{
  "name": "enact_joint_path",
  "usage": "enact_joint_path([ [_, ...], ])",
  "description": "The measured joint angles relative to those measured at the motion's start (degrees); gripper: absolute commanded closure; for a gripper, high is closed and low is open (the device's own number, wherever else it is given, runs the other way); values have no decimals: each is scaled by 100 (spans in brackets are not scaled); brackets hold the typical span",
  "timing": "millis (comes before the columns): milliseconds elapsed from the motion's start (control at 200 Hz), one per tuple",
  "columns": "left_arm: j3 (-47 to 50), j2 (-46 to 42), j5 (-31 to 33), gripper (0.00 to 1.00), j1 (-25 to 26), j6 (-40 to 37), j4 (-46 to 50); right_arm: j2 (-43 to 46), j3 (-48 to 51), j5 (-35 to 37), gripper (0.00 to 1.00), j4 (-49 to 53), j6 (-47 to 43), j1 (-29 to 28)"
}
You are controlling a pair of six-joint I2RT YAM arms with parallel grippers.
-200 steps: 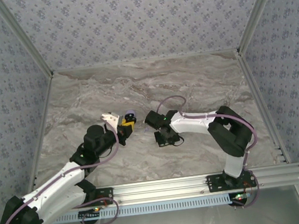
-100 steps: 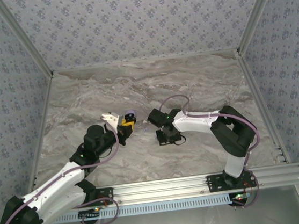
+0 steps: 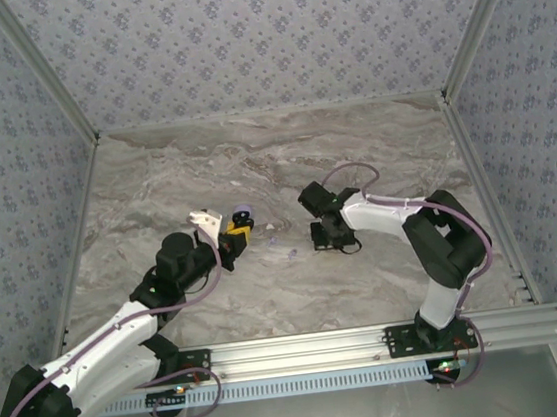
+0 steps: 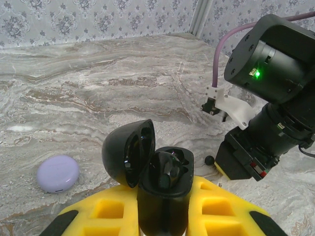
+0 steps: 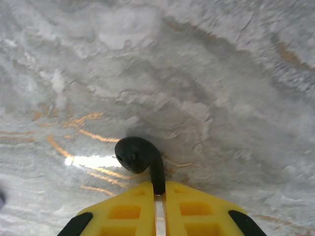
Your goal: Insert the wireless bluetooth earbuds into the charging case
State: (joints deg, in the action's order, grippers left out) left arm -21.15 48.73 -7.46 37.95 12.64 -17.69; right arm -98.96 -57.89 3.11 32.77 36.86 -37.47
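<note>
Top external view shows the marble surface [image 3: 253,161] under both arms. The left claw [image 4: 165,219] is clenched around the black charging case [image 4: 165,194], whose lid hangs open to the left. A pale purple case [image 4: 58,173] lies ahead and left of this claw. The right claw [image 5: 158,196] pinches the black earbud [image 5: 138,155] by its stem, the bud just beyond its tips.

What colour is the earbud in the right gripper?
Black. The earbud shows best in the right wrist view.
</note>
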Motion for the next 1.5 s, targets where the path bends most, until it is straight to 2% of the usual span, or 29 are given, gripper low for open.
enact_joint_path([
  [195,0,0,0,84,0,0,0,-2,0,35,83,7,-203,142],
  [420,0,0,0,84,0,2,0,-2,-17,59,66,31,-424,162],
  [640,0,0,0,84,0,0,0,-2,-243,168,56,330,-699,208],
  [910,0,0,0,84,0,0,0,-68,-734,138,56,529,-953,225],
  [1079,0,0,0,84,0,0,0,-330,-883,116,61,597,-994,225],
  [1499,0,0,0,84,0,0,0,-791,-1309,98,63,772,-997,236],
])
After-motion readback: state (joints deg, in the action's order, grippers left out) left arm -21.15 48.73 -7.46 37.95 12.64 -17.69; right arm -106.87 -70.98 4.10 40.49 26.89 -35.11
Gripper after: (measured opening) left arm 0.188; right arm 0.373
